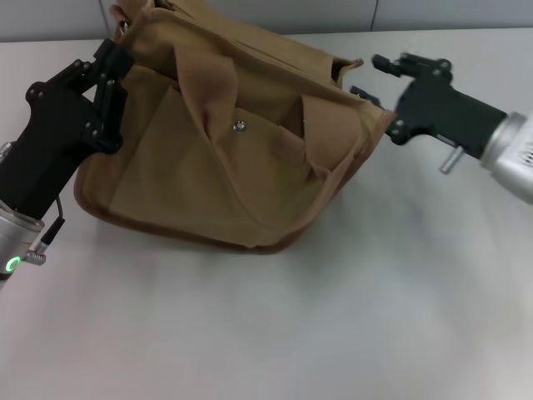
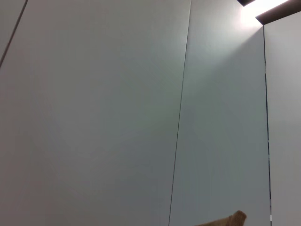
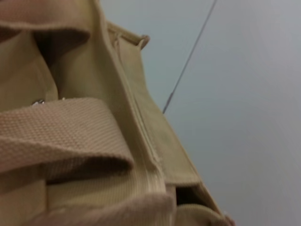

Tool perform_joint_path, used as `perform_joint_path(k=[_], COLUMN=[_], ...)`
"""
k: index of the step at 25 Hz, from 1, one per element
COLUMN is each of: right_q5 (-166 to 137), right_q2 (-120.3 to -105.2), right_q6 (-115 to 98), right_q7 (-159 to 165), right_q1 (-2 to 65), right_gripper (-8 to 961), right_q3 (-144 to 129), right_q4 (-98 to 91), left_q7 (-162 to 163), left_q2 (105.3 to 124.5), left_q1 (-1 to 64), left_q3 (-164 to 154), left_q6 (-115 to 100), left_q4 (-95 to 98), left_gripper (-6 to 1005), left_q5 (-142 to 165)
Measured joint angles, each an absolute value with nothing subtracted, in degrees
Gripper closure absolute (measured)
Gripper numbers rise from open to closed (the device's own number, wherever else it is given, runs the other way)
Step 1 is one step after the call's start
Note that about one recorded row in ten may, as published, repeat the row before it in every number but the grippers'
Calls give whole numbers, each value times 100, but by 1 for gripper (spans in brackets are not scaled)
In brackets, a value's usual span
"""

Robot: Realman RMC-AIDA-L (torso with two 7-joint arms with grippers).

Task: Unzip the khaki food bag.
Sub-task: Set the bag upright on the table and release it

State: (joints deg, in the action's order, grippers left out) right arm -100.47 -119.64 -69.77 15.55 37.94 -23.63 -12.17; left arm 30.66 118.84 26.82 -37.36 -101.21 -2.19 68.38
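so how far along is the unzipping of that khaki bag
Early stage, by the look of it. Done: both arms have reached the boxy tan canvas bag; it sits tilted on the pale grey table. In hand: the left tool grips the bag's left end, while the right tool hovers at its right top corner. Left: the zipper pull isn't visible, so no opening can be confirmed.

Khaki food bag (image 1: 241,150) blocking table (image 1: 275,333) centre; left gripper (image 1: 112,71) crowding bag's left end, right gripper (image 1: 379,79) crowding right corner; table lying open before bag.
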Motion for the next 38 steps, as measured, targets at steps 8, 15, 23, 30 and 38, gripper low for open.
perform_joint_path(k=[8, 15, 23, 30, 38], right_q5=[-9868, -9888, -9891, -9567, -9348], right_q2=[-11971, -11971, -11971, -11970, -11928], right_q6=[-6652, -6628, -6676, -6805, -7646], right_q7=[1173, 1167, 1163, 1430, 3791], right_q1=[4227, 4305, 4297, 4235, 3834], right_gripper=[506, 567, 776, 885, 880], right_q3=[-2387, -2690, -2854, -2771, -2818], right_q4=[-1028, -1028, -1020, -951, -1843], left_q7=[3067, 3067, 3076, 3084, 3100], left_q2=[11882, 11885, 11891, 11891, 11911], left_q1=[2646, 2593, 2583, 2558, 2428], left_q3=[-3735, -3735, -3725, -3770, -3830], left_q6=[-10114, -10108, -10106, -10106, -9988], left_q4=[-220, -174, -158, -161, -253], left_gripper=[934, 935, 936, 937, 938], left_q5=[6839, 6838, 6838, 6889, 7465])
